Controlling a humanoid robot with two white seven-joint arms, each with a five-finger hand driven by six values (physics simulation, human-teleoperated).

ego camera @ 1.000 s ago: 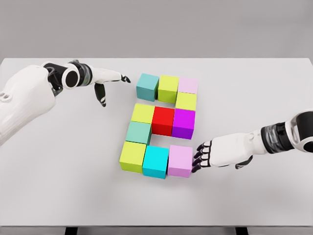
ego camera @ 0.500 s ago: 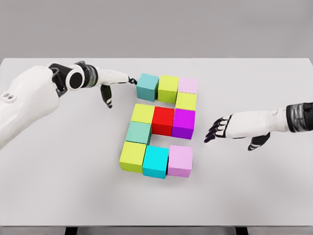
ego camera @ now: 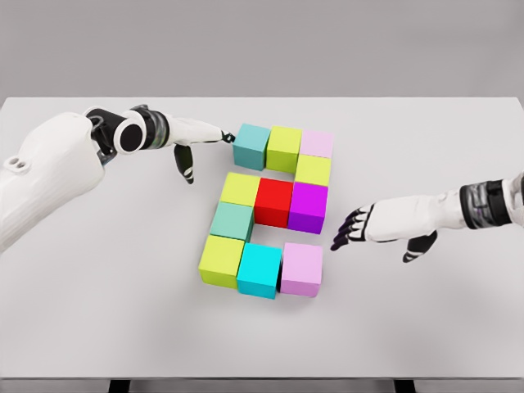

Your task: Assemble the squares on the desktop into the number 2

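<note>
Reaching in from the left of the head view, the left hand (ego camera: 195,141) is turned on its side with its fingers stretched out, and the fingertips (ego camera: 227,135) touch the left face of the teal block (ego camera: 250,145) at the top of the figure; it holds nothing. Next to that block stand a lime block (ego camera: 283,147) and a pale pink block (ego camera: 316,144), closing the top row. Below the pink one a yellow-green block (ego camera: 312,169) leads down to the middle row: yellow block (ego camera: 239,188), red block (ego camera: 273,201), purple block (ego camera: 309,206). A sea-green block (ego camera: 231,220) sits under the yellow one, and the bottom row runs green block (ego camera: 223,259), cyan block (ego camera: 260,268), lilac block (ego camera: 301,268). All blocks rest packed together on the white table (ego camera: 98,311). The right hand (ego camera: 383,225) hovers open, fingers loosely spread, near the purple block's right side but apart from it, gripping nothing.
</note>
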